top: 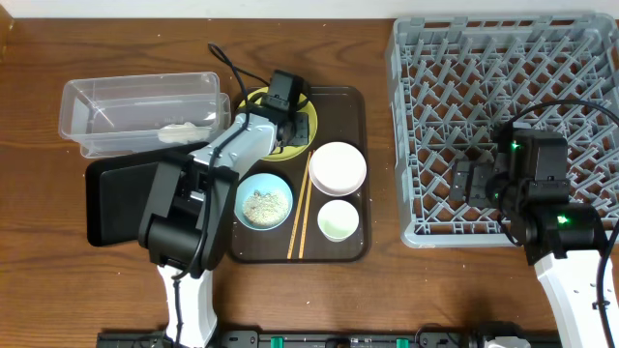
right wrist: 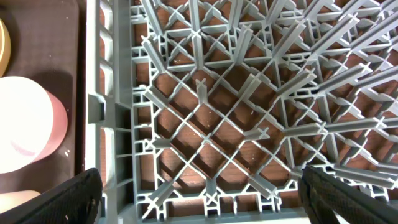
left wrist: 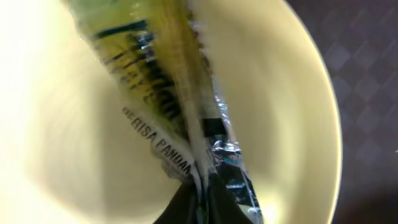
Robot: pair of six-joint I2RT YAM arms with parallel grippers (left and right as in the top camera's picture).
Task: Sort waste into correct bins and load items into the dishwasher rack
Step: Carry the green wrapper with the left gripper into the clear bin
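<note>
My left gripper (top: 282, 126) is down on the pale yellow plate (top: 308, 121), shut on the green snack wrapper (left wrist: 161, 93). The left wrist view shows the crinkled wrapper pinched between the dark fingertips (left wrist: 202, 193) over the plate (left wrist: 280, 124). The light blue bowl (top: 263, 203) holds rice scraps. The chopsticks (top: 300, 208), the white-pink bowl (top: 338, 167) and the small white cup (top: 338, 219) lie on the brown serving tray. My right gripper (top: 464, 182) is open and empty over the front left part of the grey dishwasher rack (top: 542, 58); its fingers (right wrist: 199, 193) spread wide above the lattice (right wrist: 217, 124).
The clear tub (top: 135, 111) stands at the back left with a white lump (top: 177, 132) inside. The black tray (top: 116, 198) lies in front of it, partly under my left arm. The brown serving tray (top: 353, 242) sits between the bins and the rack.
</note>
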